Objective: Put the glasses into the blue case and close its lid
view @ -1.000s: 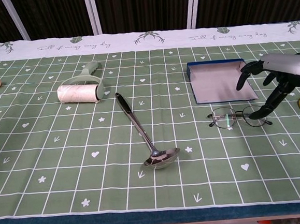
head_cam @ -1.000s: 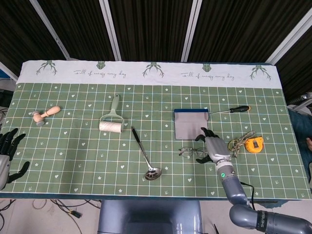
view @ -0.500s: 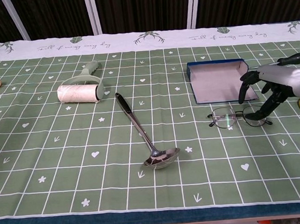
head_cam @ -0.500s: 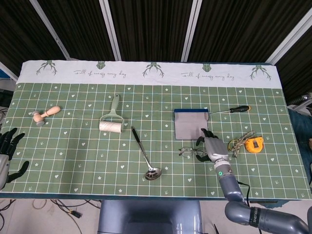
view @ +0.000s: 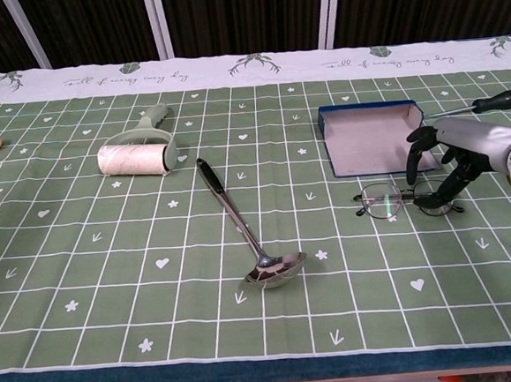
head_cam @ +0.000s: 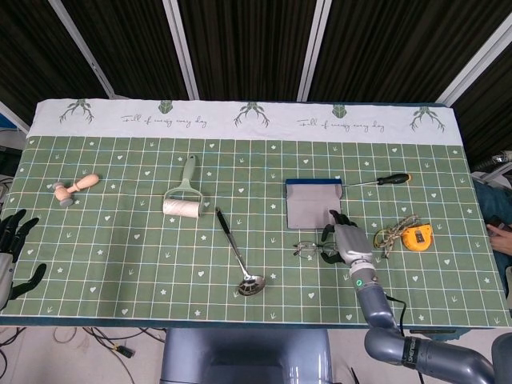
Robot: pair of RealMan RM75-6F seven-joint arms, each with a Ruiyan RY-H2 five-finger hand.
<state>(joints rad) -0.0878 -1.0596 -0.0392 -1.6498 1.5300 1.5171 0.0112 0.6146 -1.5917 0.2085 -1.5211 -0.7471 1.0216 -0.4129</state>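
R hand (view: 452, 153) sits low over the right lens end of the glasses (view: 405, 200), fingers curled down w/ dark fingertips (view: 440, 201) at the frame; can't tell from either view if it's actually pinching the frame or just touching. Glasses lie flat on the green tablecloth (view: 109, 247), lenses up, just in front of the blue case (view: 371, 135), not in it. Case is open, grey inside showing, lid not closed; hand's knuckles overlap its near right corner in chest view. L hand (head_cam: 12, 256) is at the far left table edge, fingers spread, holding nothing. Elsewhere: ladle (view: 249, 242) mid-table, lint roller (view: 137, 150) to its left, wooden stamp (head_cam: 74, 190) further left, screwdriver (head_cam: 382, 180) right of the case, yellow tape measure (head_cam: 417, 237) w/ cord just right of the R hand.
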